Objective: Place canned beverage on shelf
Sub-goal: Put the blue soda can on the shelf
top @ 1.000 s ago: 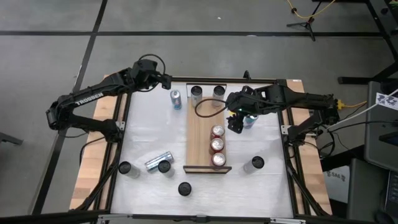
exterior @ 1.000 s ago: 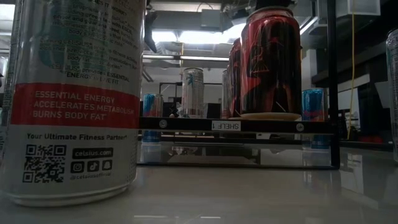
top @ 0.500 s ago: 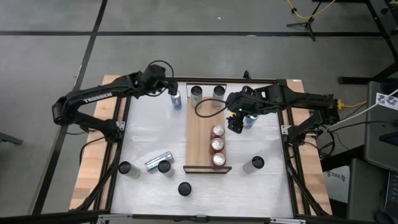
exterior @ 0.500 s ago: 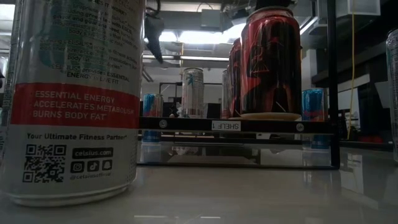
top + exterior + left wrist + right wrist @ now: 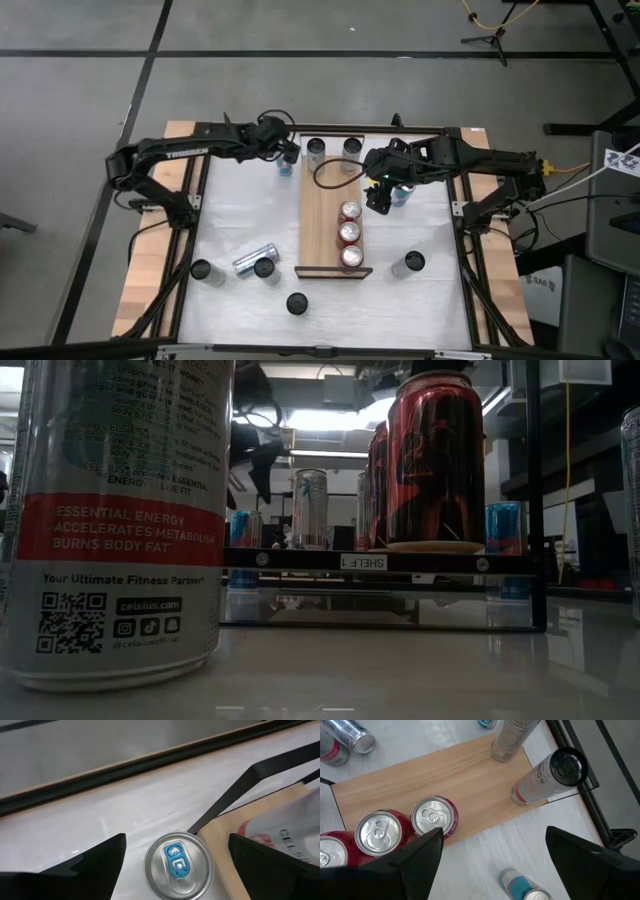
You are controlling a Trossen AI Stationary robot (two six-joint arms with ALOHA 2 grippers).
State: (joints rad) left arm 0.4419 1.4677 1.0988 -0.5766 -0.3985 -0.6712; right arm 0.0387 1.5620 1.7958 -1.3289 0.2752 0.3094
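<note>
White lettering on the red band of the big can (image 5: 120,520) filling the left of our low view reads "ESSENTIAL ENERGY ACCELERATES METABOLISM BURNS BODY FAT", then "Your Ultimate Fitness Partner", a QR code and "celsius.com". From above, our left gripper (image 5: 288,152) hovers over a blue-tabbed can (image 5: 179,865) standing on the table (image 5: 240,215) just beside the far end of the shelf (image 5: 322,225), fingers (image 5: 85,867) spread wide on either side of it, not touching. Three red cans (image 5: 349,233) stand in a row on the shelf's right side, toward its dark lip, which carries a small tag reading "SHELF1" (image 5: 362,561). Our right gripper (image 5: 376,197) hangs beside the shelf's right edge, fingers (image 5: 407,865) spread, holding nothing.
</note>
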